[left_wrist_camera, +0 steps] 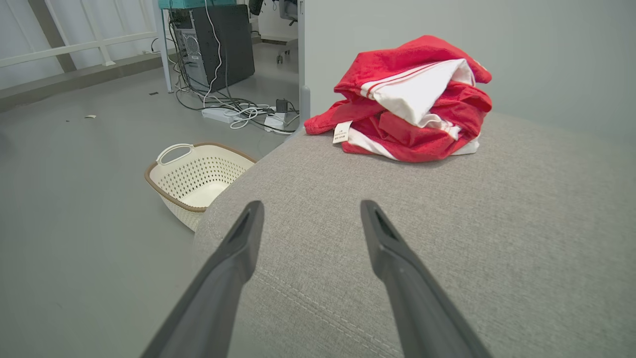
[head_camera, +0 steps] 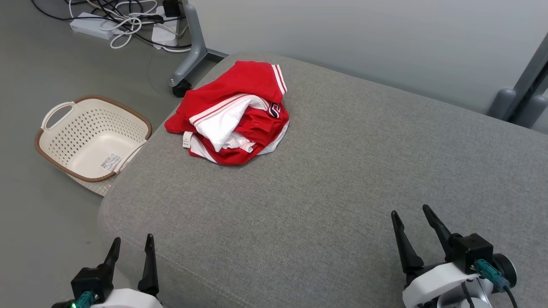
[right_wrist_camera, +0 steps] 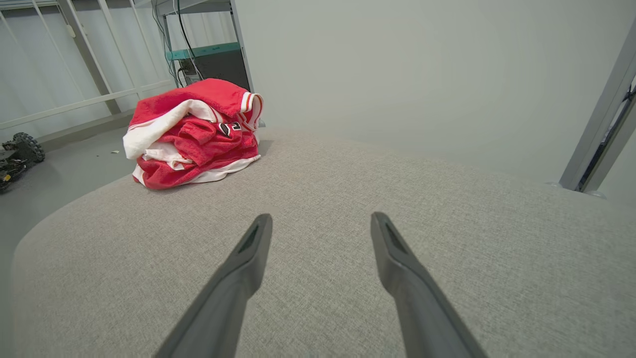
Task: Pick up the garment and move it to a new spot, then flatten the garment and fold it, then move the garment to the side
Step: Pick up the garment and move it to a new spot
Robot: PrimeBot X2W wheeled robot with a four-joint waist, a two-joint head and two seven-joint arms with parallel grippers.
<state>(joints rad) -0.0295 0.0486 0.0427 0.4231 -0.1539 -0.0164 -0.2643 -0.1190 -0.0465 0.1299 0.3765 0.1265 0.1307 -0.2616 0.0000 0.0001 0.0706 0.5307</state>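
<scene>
Our left end effector and right end effector, bottom corners, gape empty, likely staged to reach the crumpled jersey upper-centre.

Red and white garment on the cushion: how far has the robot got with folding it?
Nothing looks done yet: the garment lies in a crumpled heap near the far left corner of the grey cushion. Nothing is in hand: the left gripper and right gripper are open and empty at the near edge, apart from it. Left to do: picking it up, moving it, flattening, folding, setting it aside.
</scene>
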